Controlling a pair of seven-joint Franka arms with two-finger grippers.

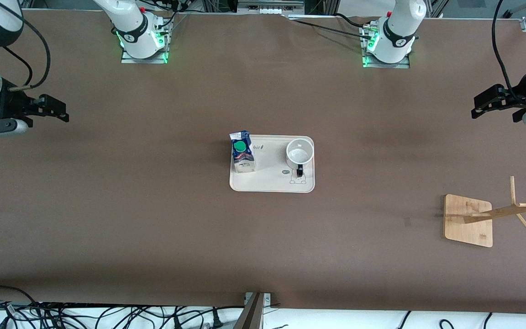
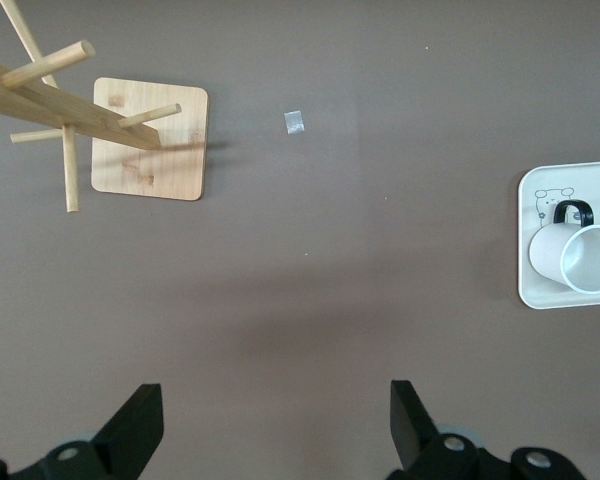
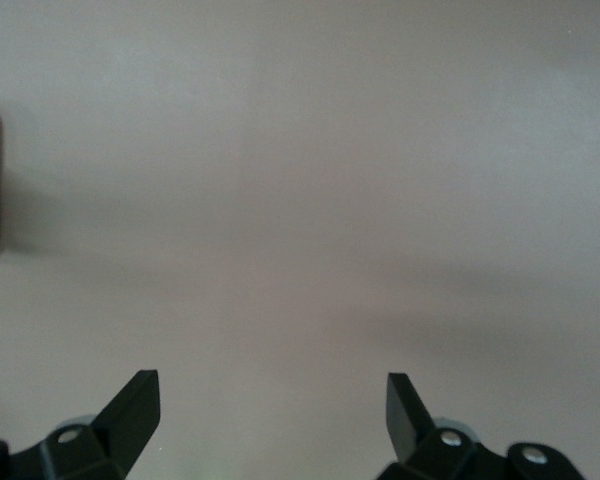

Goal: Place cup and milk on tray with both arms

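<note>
Currently both task items rest on the tray point(image 1: 272, 183), which lies near the middle of the table point(image 1: 153, 219). The milk point(image 1: 242, 157) stands upright at the tray edge toward my right arm's end of the table, green cap up. The cup point(image 1: 299, 154) stands upright, mouth up, at the tray edge toward my left arm's end, with its black handle turned toward the front camera. The two items are well apart, one to each arm's side, which I judge suits a two-arm placement without the arms crossing. I judge the task complete.

My left end effector point(image 1: 477, 108) hovers over the table edge at the left arm's end, fingers spread wide, holding nothing. My right end effector point(image 1: 62, 111) hovers over the table edge at the right arm's end, equally wide and empty. Both arms wait clear of the tray.

View differences:
1. The front view alone shows milk, cup and tray together.
2. The left wrist view shows the cup, the rabbit drawing beside it, the wooden rack point(image 2: 145, 140) and a small scrap point(image 2: 294, 122) on the table; the milk is absent.
3. The right wrist view shows only a sliver of the tray edge and bare table between my fingers point(image 3: 130, 410).
</note>
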